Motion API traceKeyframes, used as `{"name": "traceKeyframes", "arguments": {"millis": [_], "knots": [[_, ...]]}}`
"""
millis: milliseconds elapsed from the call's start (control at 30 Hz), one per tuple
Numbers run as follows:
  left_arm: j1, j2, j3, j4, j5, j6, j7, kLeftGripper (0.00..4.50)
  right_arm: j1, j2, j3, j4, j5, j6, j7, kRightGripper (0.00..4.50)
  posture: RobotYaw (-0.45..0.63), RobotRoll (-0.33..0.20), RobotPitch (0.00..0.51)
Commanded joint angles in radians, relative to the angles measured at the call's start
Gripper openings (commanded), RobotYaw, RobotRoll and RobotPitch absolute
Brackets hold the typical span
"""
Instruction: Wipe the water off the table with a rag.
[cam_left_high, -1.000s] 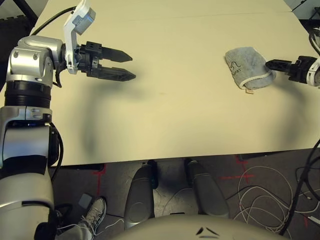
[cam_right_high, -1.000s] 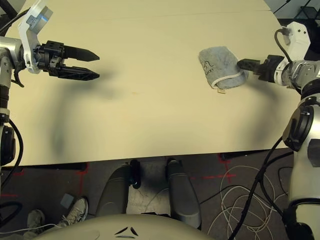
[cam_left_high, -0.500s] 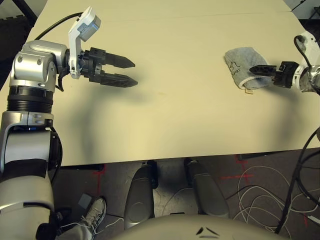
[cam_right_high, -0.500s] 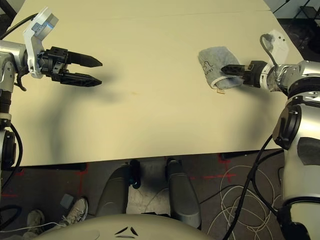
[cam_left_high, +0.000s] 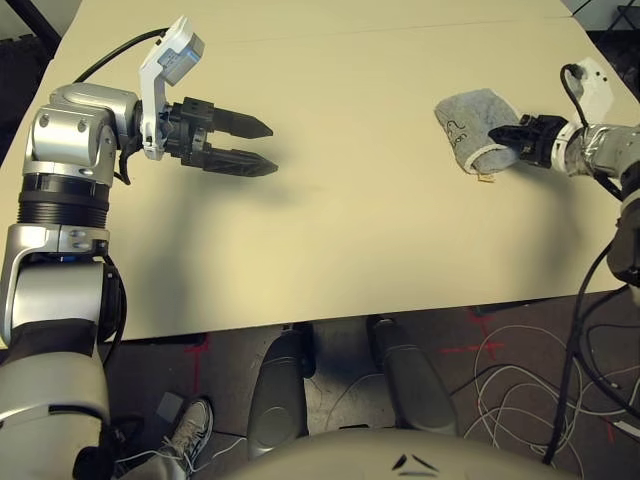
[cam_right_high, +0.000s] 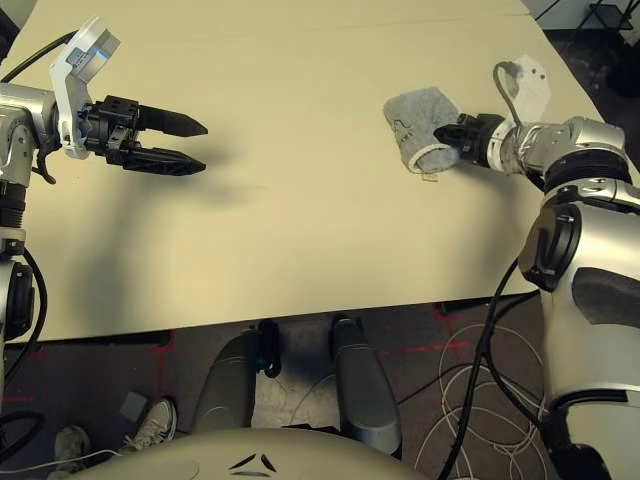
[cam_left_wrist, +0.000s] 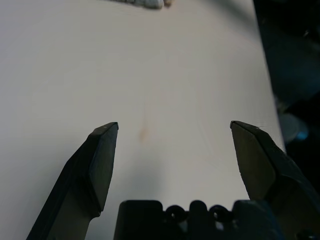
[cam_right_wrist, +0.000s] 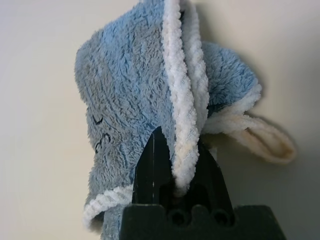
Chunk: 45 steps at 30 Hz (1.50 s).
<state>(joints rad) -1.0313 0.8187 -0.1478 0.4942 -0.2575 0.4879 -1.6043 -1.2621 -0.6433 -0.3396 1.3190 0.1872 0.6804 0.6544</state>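
Right gripper (cam_right_high: 447, 133) is pinching the rag (cam_right_high: 415, 124) at the table's (cam_left_high: 380, 250) far right side, its two black fingers closed on the cloth's near edge where the white stitched edging (cam_right_wrist: 182, 105) is folding over them. Seen from the right wrist, the grey-blue terry is bunching up in front of the fingers (cam_right_wrist: 150, 165), the small dark printed mark (cam_right_wrist: 100, 137) is facing sideways on the cloth, and a pale loop of edging is sticking out to one side. A tiny tan tag (cam_left_high: 486, 178) is lying on the tabletop just beside the rag's lower corner.

Left gripper (cam_left_high: 265, 147) is hovering above the left part of the table with its two black fingers spread apart and pointing toward the middle, casting a soft shadow on the surface below. It is holding nothing. Between those fingers in the left wrist view, a small tan-brown blotch of water (cam_left_wrist: 144, 133) is showing on the pale beige surface, with a faint streak running up from it. This wet spot is sitting well apart from the rag, out in the middle stretch of the tabletop.

A faint seam line (cam_left_high: 400, 28) is running across the far part of the table
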Motion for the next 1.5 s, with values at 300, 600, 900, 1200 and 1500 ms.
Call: {"name": "traceKeyframes", "arguments": {"millis": [300, 600, 900, 1200, 1500], "knots": [[-0.042, 0.041, -0.052, 0.082, 0.041, -0.108, -0.01, 4.5, -0.001, 0.221, 0.008, -0.504, 0.179, 0.433, 0.007, 0.01, -0.14, 0.0, 0.283], [-0.113, 0.054, -0.066, 0.156, 0.038, -0.14, -0.01, 4.5, 0.233, 0.598, -0.147, -1.194, 0.314, 0.92, -0.274, 0.01, -0.14, 0.0, 0.287], [-0.083, 0.049, -0.06, 0.159, 0.035, -0.139, -0.01, 4.5, 0.287, 0.822, -0.152, -1.298, 0.458, 0.934, -0.447, 0.01, -0.13, 0.0, 0.291], [-0.056, 0.043, -0.053, 0.14, 0.029, -0.126, -0.01, 4.5, 0.38, 0.736, -0.057, -1.232, 0.378, 0.908, -0.486, 0.01, -0.13, 0.0, 0.296], [-0.056, 0.022, -0.047, 0.154, 0.038, -0.129, -0.01, 4.5, 0.37, 0.649, -0.038, -1.184, 0.339, 0.846, -0.49, 0.01, -0.14, 0.0, 0.294]]}}
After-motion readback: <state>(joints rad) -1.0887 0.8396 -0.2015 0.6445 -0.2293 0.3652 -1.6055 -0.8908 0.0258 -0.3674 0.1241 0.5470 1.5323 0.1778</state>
